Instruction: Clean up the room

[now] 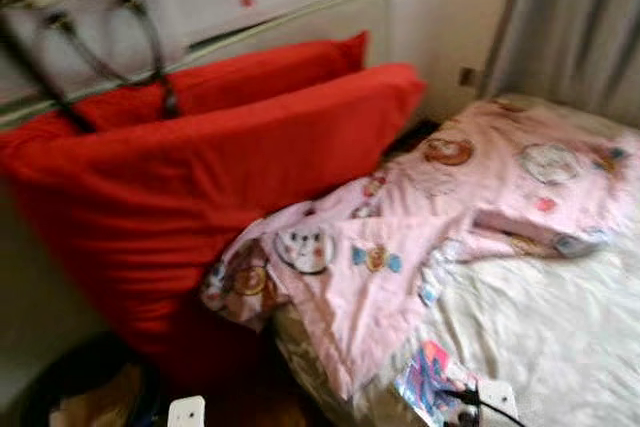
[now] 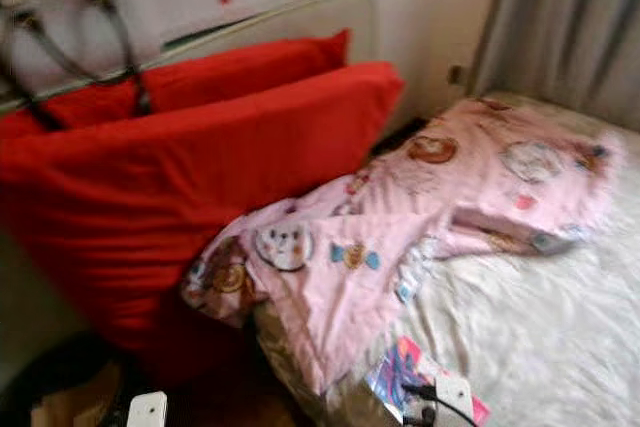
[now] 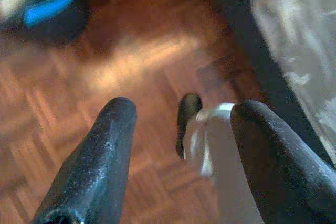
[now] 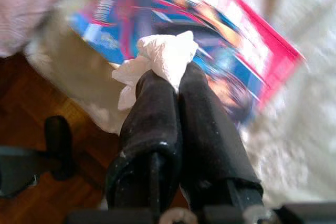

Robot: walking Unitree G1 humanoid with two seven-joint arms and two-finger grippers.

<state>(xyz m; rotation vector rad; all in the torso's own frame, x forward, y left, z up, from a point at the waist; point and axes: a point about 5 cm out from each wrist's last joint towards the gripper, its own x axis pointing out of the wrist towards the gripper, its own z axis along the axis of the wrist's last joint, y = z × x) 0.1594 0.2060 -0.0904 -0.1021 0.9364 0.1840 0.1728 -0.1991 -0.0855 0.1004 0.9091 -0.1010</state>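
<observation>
Right wrist view: right gripper (image 4: 167,77) pinches a crumpled tissue (image 4: 157,59), hanging over the bed's (image 1: 540,337) near corner; left gripper (image 3: 181,124) gapes, holding nothing.

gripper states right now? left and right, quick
Left gripper: open, holding nothing, above the wooden floor.
Right gripper: shut on a crumpled white tissue, over the colourful magazine at the bed's edge.
</observation>
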